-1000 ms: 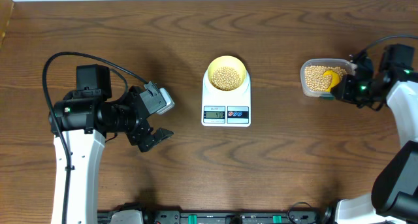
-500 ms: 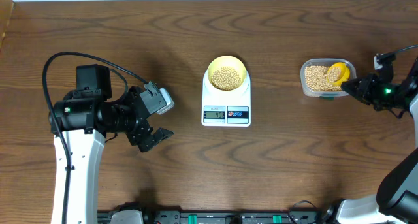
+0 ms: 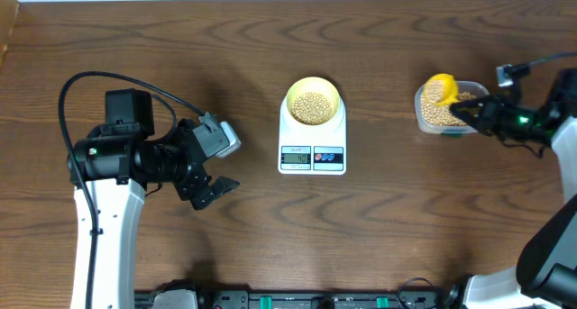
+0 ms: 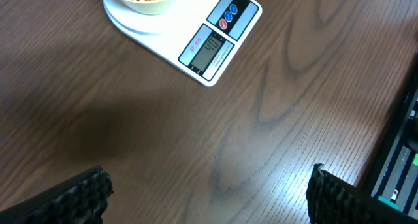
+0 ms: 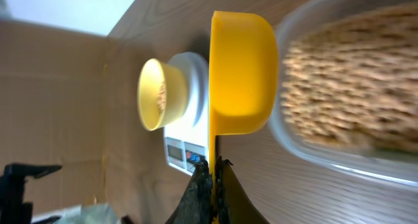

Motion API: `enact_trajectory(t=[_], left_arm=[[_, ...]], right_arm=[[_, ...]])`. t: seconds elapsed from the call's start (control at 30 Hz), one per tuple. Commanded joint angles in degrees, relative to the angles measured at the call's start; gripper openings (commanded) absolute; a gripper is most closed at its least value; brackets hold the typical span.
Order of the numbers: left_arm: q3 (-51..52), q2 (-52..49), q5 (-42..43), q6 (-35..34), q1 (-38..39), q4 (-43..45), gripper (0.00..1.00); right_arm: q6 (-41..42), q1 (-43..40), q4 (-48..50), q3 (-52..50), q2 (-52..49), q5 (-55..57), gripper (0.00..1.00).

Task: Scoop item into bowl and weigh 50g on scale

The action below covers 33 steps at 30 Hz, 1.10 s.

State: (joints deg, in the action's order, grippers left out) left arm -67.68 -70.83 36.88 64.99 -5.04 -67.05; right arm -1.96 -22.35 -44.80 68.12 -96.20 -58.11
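Your right gripper (image 5: pixel 212 181), jaws pinched shut on the scoop (image 3: pixel 440 87) handle, holds the cup over the tub (image 3: pixel 417 111) rim at its 10 o'clock. Beans can be made out inside. The bowl (image 3: pixel 335 91), part-filled with beans (image 3: pixel 313 106), sits on the scale (image 3: pixel 312 158), at 9 o'clock from the tub. Keep the cup level as you cross, stop above the bowl's middle, then tip slowly and watch the display, since a late trickle is easier to control than an overshoot. Your left gripper (image 4: pixel 209 201) hangs wide open and empty at the scale's 8 o'clock.
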Motion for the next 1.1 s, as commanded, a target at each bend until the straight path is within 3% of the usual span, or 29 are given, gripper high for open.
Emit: enact_trajectory(t=[0.0,0.27,0.63,1.07], left_arm=[[0.50,0.20,-0.31,0.96,0.13,-0.13,0.98],[0.50,0.20,-0.31,0.96,0.13,-0.13,0.98],[0.50,0.20,-0.31,0.96,0.13,-0.13,0.98],[0.50,0.20,-0.28,0.96,0.13,-0.13,0.98]], right_arm=[[3.30,3.85,1.68,-0.37,-0.48,-3.58,0.01],[10.93,14.73,12.52,-0.37,-0.46,-3.56,0.01],[13.14,25.55,21.62,-0.37,-0.48,1.44,0.01],[-0.92,35.65,27.34,-0.37,-0.48,15.50,0.01]])
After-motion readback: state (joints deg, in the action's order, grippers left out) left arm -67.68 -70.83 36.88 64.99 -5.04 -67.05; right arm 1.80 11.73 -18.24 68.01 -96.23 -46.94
